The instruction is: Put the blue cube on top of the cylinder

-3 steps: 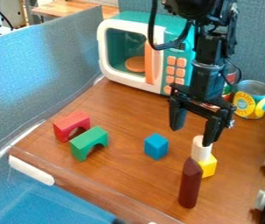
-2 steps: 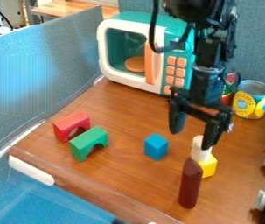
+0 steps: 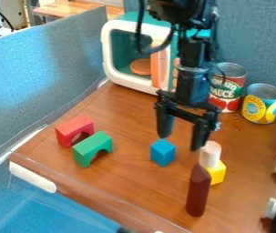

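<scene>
Hanging wide open, the tool [image 3: 180, 143]; seemingly apart from the blue cube [image 3: 163, 153].

Surface: brown wood-grain tabletop [image 3: 128, 182]. Left: blue panel [image 3: 54, 95], bright glare patch [image 3: 27, 63]. Rear: blue textured wall [image 3: 262, 45]. Beyond, upper left: pale wooden table [image 3: 73, 9].
</scene>
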`<move>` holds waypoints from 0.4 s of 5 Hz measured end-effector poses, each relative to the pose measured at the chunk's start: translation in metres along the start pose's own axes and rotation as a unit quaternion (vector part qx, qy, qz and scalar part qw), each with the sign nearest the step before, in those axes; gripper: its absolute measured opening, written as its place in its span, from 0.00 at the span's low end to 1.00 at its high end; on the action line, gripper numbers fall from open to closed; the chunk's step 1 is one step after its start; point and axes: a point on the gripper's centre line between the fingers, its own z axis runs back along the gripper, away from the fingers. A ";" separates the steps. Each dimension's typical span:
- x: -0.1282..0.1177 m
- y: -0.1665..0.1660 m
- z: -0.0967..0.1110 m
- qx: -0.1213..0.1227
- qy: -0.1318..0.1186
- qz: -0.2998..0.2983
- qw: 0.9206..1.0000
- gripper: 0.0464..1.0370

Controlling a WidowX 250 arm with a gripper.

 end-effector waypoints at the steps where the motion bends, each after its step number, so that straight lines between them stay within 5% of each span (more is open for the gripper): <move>1: -0.004 0.010 0.001 -0.004 0.004 0.008 1.000 0.96; 2: -0.003 0.016 0.002 0.009 0.005 0.002 1.000 0.96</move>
